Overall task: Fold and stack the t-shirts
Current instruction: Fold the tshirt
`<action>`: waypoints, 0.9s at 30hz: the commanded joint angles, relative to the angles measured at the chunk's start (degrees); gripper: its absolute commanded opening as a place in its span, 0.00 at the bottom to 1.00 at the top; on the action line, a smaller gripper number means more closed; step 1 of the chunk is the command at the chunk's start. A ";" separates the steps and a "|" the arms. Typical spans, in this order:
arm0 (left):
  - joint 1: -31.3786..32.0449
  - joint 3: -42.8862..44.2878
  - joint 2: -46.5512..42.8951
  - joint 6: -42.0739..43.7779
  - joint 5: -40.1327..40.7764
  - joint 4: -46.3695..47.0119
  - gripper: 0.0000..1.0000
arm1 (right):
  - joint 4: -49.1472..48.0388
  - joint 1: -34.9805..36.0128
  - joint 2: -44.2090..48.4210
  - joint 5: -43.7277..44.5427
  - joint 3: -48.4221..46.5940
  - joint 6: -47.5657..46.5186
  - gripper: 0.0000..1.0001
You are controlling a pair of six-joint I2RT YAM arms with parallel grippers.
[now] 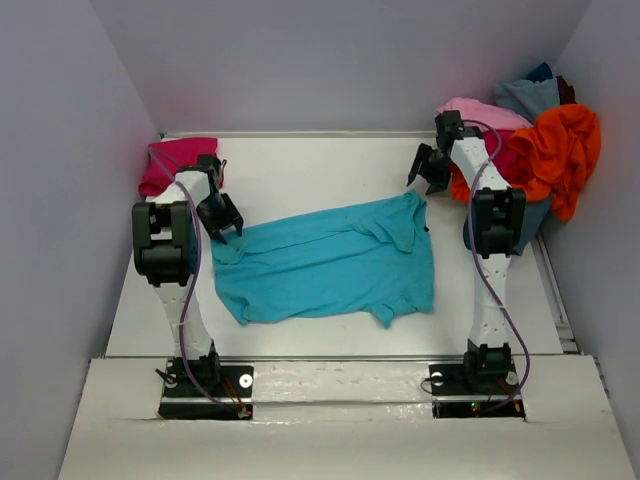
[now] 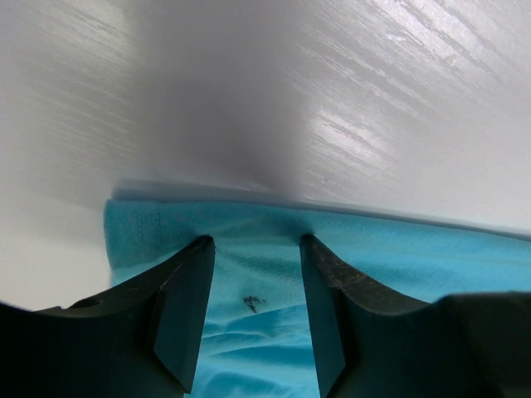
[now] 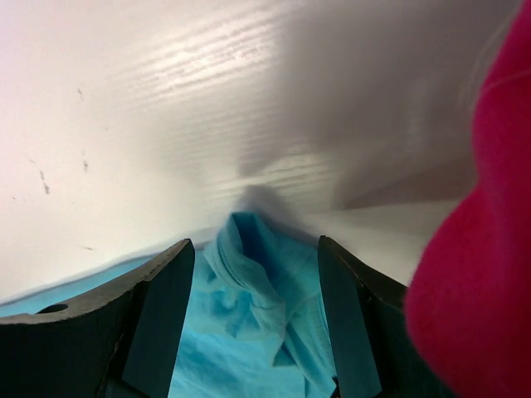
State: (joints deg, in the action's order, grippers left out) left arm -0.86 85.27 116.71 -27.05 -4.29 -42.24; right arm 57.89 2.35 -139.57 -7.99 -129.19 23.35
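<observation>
White worktop point(image 1: 300, 165) carries the turquoise t-shirt point(image 1: 330, 265), spread out. My left claw point(image 2: 257, 245) gapes over its left edge; my right claw point(image 3: 255, 245) gapes above its far right corner.

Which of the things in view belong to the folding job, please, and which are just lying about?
Job: turquoise t-shirt spread flat; magenta-pink shirt far left; orange shirt, light pink shirt and dusty blue shirt heaped far right.
Lying about: only fixtures, the white table and grey walls.
</observation>
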 commanded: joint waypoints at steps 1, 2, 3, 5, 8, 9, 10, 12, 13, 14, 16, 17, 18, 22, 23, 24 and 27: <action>-0.81 0.24 0.01 1.12 1.75 -0.12 0.58 | -2.08 0.20 -2.64 -1.94 -6.60 0.29 0.66; -0.81 0.42 0.10 1.12 1.75 -0.12 0.58 | -2.51 0.20 -2.90 -2.38 -6.26 0.29 0.65; -0.81 0.51 0.19 1.12 1.92 -0.21 0.58 | -2.78 0.20 -2.99 -2.64 -6.17 0.29 0.64; -0.81 0.68 0.36 1.12 1.83 -0.30 0.58 | -2.87 0.20 -3.25 -2.91 -5.99 0.29 0.62; -0.81 1.03 0.63 1.03 1.83 -0.48 0.58 | -2.69 0.20 -4.04 -3.61 -5.90 0.29 0.54; -0.81 1.12 0.72 1.03 1.83 -0.56 0.58 | -2.61 0.72 -4.05 -3.70 -5.82 0.29 0.54; -0.81 1.12 0.72 1.03 1.92 -0.56 0.58 | -2.52 0.73 -4.05 -3.79 -5.47 0.38 0.53; -0.81 1.12 0.80 1.03 2.10 -0.56 0.58 | -2.43 0.73 -3.78 -4.14 -4.94 0.29 0.49; -0.81 1.12 0.80 1.03 2.10 -0.56 0.58 | -2.52 0.73 -3.61 -4.23 -4.59 0.38 0.49; -0.81 1.03 0.80 1.03 2.10 -0.56 0.58 | -2.52 1.42 -3.35 -4.23 -4.06 0.38 0.48; -0.81 0.86 0.98 0.86 2.10 -0.48 0.58 | -2.17 1.95 -2.99 -3.97 -3.79 0.20 0.48; -0.81 0.94 0.98 0.94 2.10 -0.39 0.58 | -2.17 1.96 -2.82 -3.79 -3.45 0.20 0.47; -0.81 0.86 0.98 0.94 2.18 -0.30 0.58 | -2.08 1.96 -2.55 -3.79 -2.92 0.20 0.47; -0.81 1.21 1.16 0.94 2.10 -0.48 0.58 | -1.46 3.01 -2.38 -3.61 -1.69 0.20 0.44; -0.81 1.21 1.07 0.94 2.10 -0.48 0.58 | -1.38 3.53 -2.38 -3.96 -1.42 0.20 0.43; -0.81 1.21 1.16 0.94 2.18 -0.48 0.58 | -1.37 3.54 -2.29 -3.88 -1.07 0.20 0.43; -0.81 1.12 1.07 1.03 2.27 -0.56 0.58 | -1.64 4.15 -1.67 -3.35 0.33 -0.06 0.41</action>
State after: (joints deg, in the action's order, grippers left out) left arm -0.89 85.27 116.73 -27.03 -4.25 -42.24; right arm 57.30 5.32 -142.87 -10.96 -130.28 23.77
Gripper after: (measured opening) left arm 0.581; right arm 0.421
